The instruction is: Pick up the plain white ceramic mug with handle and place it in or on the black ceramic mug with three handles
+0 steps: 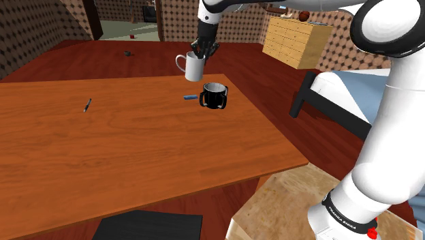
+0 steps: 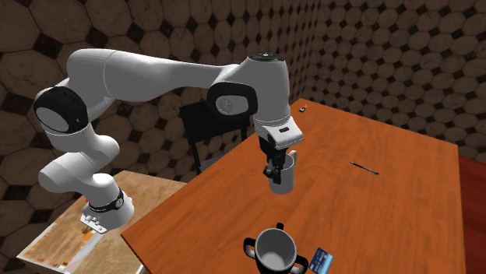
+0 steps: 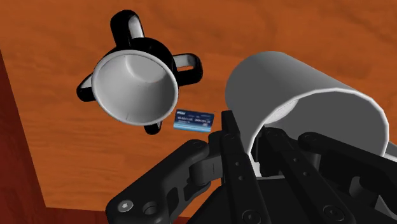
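Fingers clamped on the rim wall of the white mug, one inside, one outside. The mug hangs roughly upright, raised above and a little to one side of the black three-handled mug, which stands on the counter. A small blue card lies just beside the black mug. Judgement: shift until centred over the black mug's mouth, keep level, lower slowly, and release only once seated. The white mug's handle could catch the rim.

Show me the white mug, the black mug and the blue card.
white mug (image 1: 195, 68), shoulder view, its side wall.
black mug (image 1: 214, 100), shoulder view, its outer wall.
blue card (image 3: 194, 119), wrist view, its printed face.
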Robot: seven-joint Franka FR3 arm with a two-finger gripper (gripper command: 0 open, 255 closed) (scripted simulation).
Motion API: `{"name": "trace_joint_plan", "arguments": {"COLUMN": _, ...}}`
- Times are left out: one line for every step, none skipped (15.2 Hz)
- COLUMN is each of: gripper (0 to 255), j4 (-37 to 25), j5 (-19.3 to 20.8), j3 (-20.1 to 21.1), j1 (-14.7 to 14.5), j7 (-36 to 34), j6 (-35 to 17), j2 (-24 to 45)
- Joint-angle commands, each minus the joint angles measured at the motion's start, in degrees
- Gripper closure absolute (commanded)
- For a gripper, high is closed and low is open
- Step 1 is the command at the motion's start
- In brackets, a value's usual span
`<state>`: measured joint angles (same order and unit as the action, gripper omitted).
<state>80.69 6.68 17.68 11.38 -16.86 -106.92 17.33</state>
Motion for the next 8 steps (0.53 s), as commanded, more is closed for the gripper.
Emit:
{"name": "trace_joint_plan", "arguments": {"gripper": 255, "j4": -1.5, "j5": -0.5, "j3": -0.8, "j1": 1.7, "j7": 2.8, "j6": 0.6, "j2": 0.8}}
{"name": "trace_joint_plan", "arguments": {"gripper": 255, "j4": -2.6, "j5": -0.6, "j3": -1.1, "j1": 2.4, "j7": 3.9, "j6": 1.0, "j2": 1.5}}
{"name": "trace_joint_plan", "arguments": {"gripper": 255, "j4": -3.9, "j5": -0.7, "j3": -1.5, "j1": 3.0, "j7": 5.0, "j6": 1.5, "j2": 2.3}}
{"name": "trace_joint_plan", "arguments": {"gripper": 255, "j4": -5.2, "j5": -0.8, "j3": -1.8, "j1": 3.7, "j7": 6.2, "j6": 2.0, "j2": 3.1}}
{"name": "trace_joint_plan", "arguments": {"gripper": 255, "j4": -6.7, "j5": -0.9, "j3": -2.1, "j1": 4.3, "j7": 7.3, "j6": 2.6, "j2": 4.0}}
{"name": "trace_joint_plan", "arguments": {"gripper": 255, "j4": -8.4, "j5": -0.9, "j3": -2.5, "j1": 4.9, "j7": 8.4, "j6": 3.2, "j2": 5.0}}
{"name": "trace_joint_plan", "arguments": {"gripper": 255, "j4": -10.2, "j5": -1.0, "j3": -2.8, "j1": 5.5, "j7": 9.4, "j6": 3.9, "j2": 6.1}}
{"name": "trace_joint_plan", "arguments": {"gripper": 255, "j4": -12.1, "j5": -1.0, "j3": -3.1, "j1": 6.1, "j7": 10.5, "j6": 4.6, "j2": 7.3}}
